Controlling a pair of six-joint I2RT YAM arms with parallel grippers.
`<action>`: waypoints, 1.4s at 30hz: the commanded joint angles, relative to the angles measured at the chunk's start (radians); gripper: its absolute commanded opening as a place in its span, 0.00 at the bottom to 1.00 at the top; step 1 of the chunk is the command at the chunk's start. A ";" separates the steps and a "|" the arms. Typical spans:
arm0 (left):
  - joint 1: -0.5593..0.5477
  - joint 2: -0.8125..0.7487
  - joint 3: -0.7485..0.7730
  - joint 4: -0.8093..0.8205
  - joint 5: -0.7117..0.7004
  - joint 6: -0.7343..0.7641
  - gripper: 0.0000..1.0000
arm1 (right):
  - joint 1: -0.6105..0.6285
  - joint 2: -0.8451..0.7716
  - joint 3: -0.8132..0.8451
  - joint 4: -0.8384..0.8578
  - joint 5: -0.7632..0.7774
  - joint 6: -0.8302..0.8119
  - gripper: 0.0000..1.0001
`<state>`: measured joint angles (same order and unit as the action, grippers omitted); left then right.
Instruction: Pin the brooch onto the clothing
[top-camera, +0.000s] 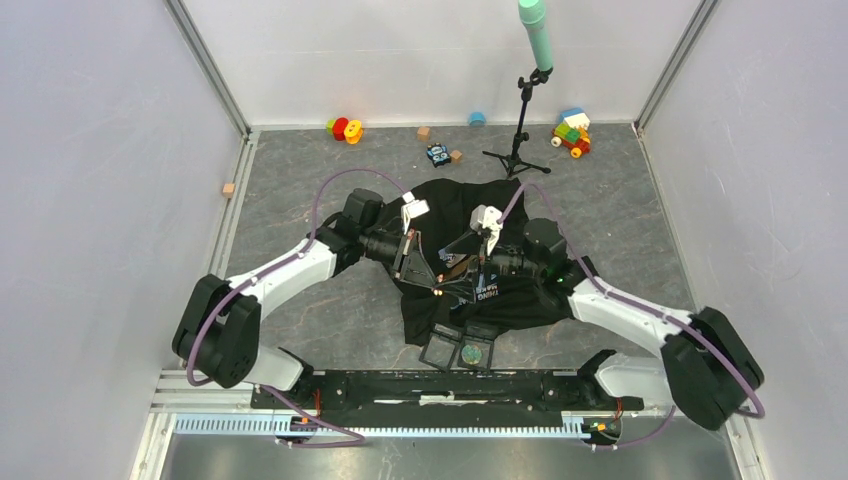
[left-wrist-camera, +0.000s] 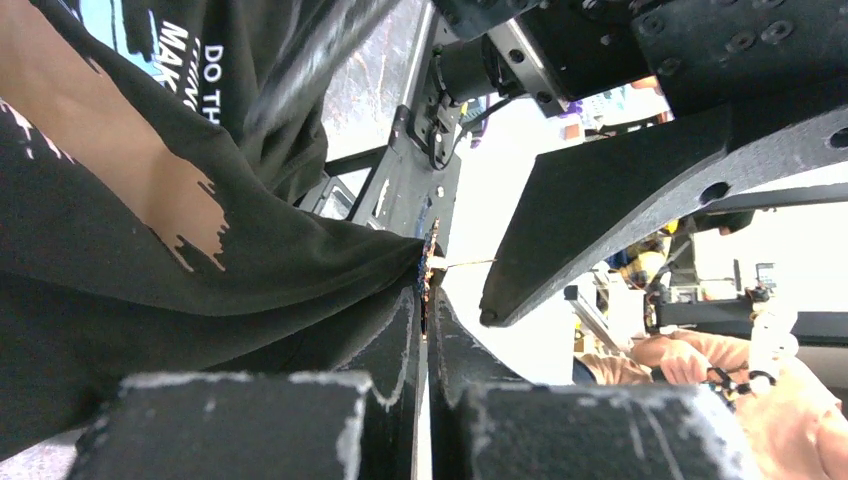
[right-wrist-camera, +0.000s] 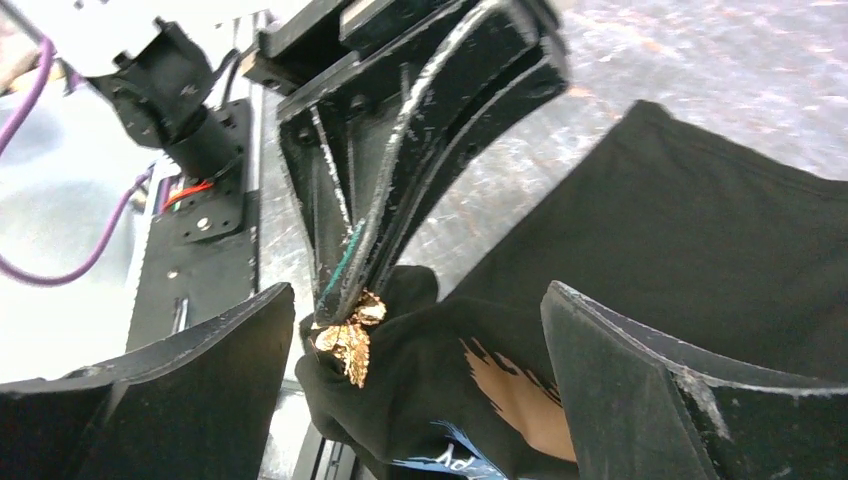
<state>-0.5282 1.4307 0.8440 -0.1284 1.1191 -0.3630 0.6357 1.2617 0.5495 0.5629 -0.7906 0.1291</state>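
left gripper (right-wrist-camera: 345, 295): pressed together, pinching gold brooch (right-wrist-camera: 350, 338) against a raised fold of black t-shirt (right-wrist-camera: 700, 230) | right gripper (right-wrist-camera: 418, 300): spread, flanking that fold | t-shirt: mid-bench, toward near edge

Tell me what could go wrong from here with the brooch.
1. The left gripper pinches the brooch and a fold of T-shirt only at its fingertips; either could slip out.
2. The thin pin sticks out bare toward the open right gripper; a misjudged close may bend it or miss it.
3. The bunched fabric may get pinned through extra layers.
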 joint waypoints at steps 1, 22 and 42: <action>-0.003 -0.050 0.054 -0.062 -0.031 0.102 0.02 | -0.007 -0.117 0.021 -0.153 0.246 -0.042 0.98; -0.013 -0.170 0.037 -0.042 -0.041 0.091 0.02 | -0.013 -0.411 -0.292 0.167 0.152 0.047 0.98; -0.052 -0.163 0.027 -0.042 0.059 0.105 0.02 | 0.012 -0.251 -0.156 0.231 -0.123 0.113 0.59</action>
<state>-0.5671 1.2881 0.8593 -0.1917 1.1103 -0.2958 0.6357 0.9962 0.3367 0.7490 -0.8639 0.2241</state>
